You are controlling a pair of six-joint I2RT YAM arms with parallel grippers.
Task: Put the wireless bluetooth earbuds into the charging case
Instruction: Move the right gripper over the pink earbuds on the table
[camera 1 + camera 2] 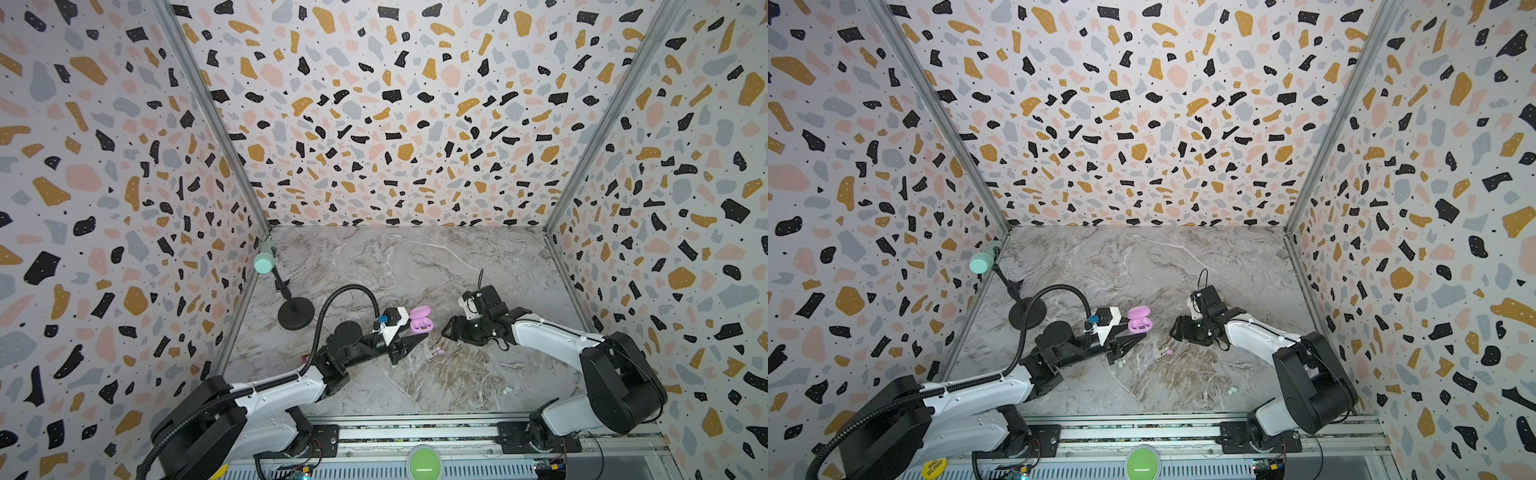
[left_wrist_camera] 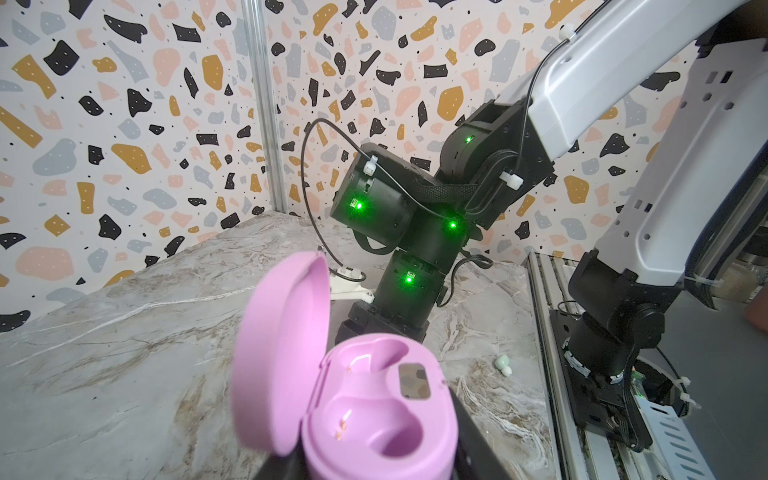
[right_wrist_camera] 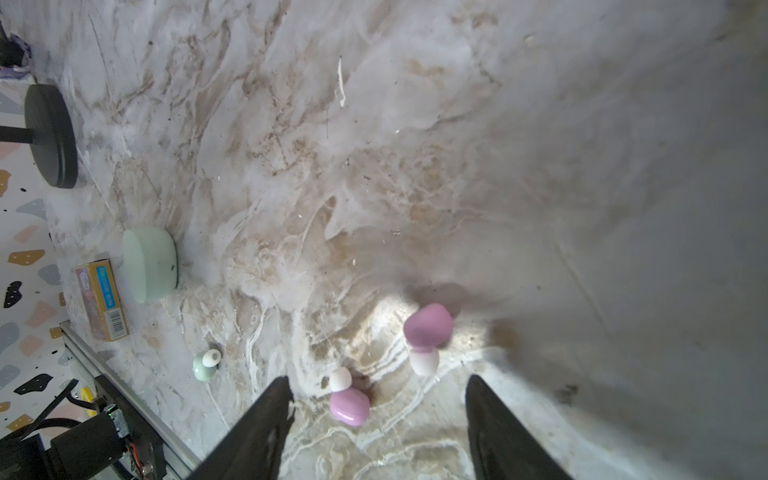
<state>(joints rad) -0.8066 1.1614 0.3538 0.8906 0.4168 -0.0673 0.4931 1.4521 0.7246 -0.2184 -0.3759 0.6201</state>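
My left gripper (image 1: 417, 333) is shut on the lilac-pink charging case (image 2: 374, 407), held well above the table. Its lid (image 2: 278, 353) stands open and both wells are empty. In both top views the case (image 1: 420, 321) (image 1: 1139, 320) is at mid-table. My right gripper (image 3: 376, 384) hangs open just above the table, right of the case (image 1: 446, 330). Two lilac-pink earbuds (image 3: 350, 407) (image 3: 428, 326) lie on the marble; the nearer one is between the fingers (image 3: 266, 428). In a top view a pink bud (image 1: 440, 352) shows below that gripper.
A mint earbud (image 1: 508, 390) (image 2: 503, 365) lies near the front rail, another (image 1: 1121, 364) by the left arm. A mint case (image 3: 151, 264) and a small box (image 3: 102, 299) sit at the table's edge. A black stand (image 1: 296, 314) is at the back left.
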